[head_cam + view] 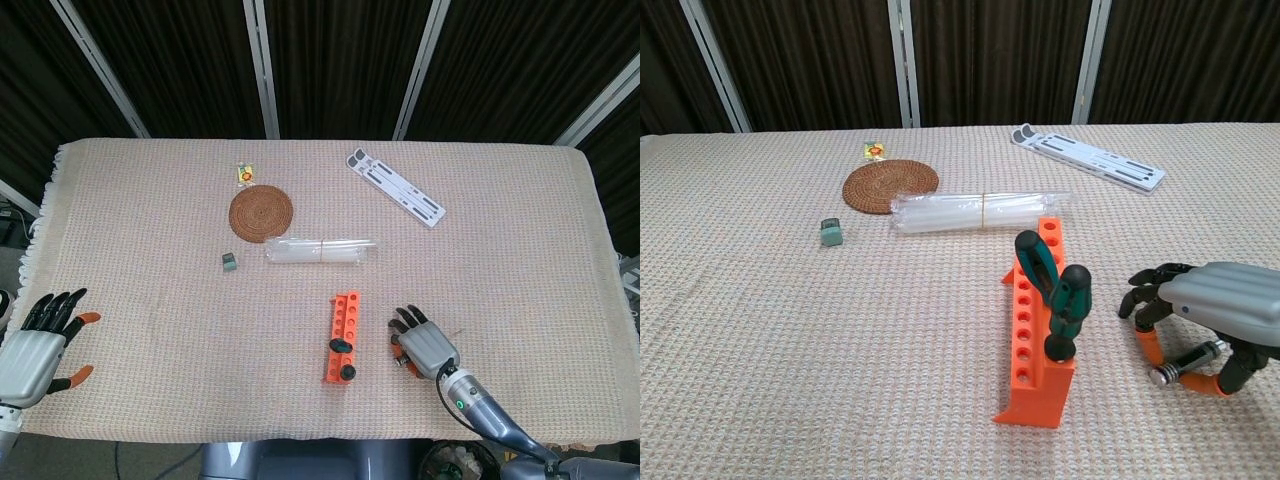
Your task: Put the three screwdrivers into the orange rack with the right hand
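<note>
While no writing reads, right hand [1215, 315] grips screwdriver [1188, 362]

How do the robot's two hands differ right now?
The right hand is curled down over a screwdriver lying on the cloth beside the rack; the left hand holds nothing, fingers spread. The right shows in both views, the left only in the head view. Both have grey backs and orange-tipped dark fingers.

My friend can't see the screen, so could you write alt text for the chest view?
An orange rack holds two green-handled screwdrivers upright on a woven tablecloth. Beside it, the right robot hand closes over a third screwdriver lying on the cloth.
</note>
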`<state>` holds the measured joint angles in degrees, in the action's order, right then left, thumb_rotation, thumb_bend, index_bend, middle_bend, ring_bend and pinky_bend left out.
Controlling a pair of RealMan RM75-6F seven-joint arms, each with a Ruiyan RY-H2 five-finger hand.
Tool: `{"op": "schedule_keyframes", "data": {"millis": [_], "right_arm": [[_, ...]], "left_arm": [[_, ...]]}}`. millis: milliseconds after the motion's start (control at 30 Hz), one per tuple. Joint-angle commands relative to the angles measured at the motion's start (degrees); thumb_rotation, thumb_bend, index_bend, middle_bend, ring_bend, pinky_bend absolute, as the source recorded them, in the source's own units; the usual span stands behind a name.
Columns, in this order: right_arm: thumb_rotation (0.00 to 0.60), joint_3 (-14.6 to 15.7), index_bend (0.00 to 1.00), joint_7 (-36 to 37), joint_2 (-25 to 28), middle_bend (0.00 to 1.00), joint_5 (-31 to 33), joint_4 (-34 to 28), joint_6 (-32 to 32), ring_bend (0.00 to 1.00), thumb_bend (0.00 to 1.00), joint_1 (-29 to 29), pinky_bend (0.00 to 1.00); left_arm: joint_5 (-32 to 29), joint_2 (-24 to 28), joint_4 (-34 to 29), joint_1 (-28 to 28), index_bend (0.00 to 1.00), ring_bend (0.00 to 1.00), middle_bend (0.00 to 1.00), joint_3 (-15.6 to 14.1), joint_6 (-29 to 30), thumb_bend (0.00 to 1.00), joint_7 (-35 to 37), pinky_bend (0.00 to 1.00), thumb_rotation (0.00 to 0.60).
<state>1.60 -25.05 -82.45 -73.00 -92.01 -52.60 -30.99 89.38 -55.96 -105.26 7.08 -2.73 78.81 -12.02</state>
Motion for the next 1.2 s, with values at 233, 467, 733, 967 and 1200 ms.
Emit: {"op": "schedule_keyframes", "data": {"millis": [233, 467, 733, 967, 1200], "right_arm": [[0.600, -0.5, 0.59, 0.9, 1.2, 0.20, -1.4, -1.8, -2.0, 0.00, 0.39, 0.3, 0.00], [0.600, -4.3, 0.59, 14.2, 7.8, 0.20, -0.8, -10.4, -1.1, 0.00, 0.40, -0.1, 0.00], [0.600, -11.4, 0.59, 45.3, 17.0, 0.21, -2.3, -16.0, 6.1, 0.00, 0.41, -1.8, 0.00], [0.600, -15.5, 0.60, 69.7, 18.7, 0.22, -6.9, -14.7, 9.1, 0.00, 0.43, -3.4, 0.00], [0.600, -16.6, 0.60, 86.5, 19.2, 0.22, -12.8, -11.5, 10.1, 0.00, 0.44, -5.7, 0.00]], "left_arm": [[0.2, 0.0, 0.0, 0.0, 0.25, 0.00, 0.00, 0.1, 0.3, 0.18, 0.2, 0.00, 0.600], [0.5, 0.2, -0.2, -0.2, 0.25, 0.00, 0.00, 0.0, 0.7, 0.19, 0.3, 0.00, 0.600], [1.0, 0.4, -0.9, -0.4, 0.25, 0.00, 0.00, -0.2, 0.9, 0.19, -0.1, 0.00, 0.600], [1.2, 0.3, -1.3, -0.6, 0.25, 0.00, 0.00, -0.6, 0.8, 0.19, -0.4, 0.00, 0.600], [0.5, 0.1, -1.2, -0.6, 0.25, 0.00, 0.00, -0.6, 0.3, 0.19, -0.3, 0.00, 0.600]]}}
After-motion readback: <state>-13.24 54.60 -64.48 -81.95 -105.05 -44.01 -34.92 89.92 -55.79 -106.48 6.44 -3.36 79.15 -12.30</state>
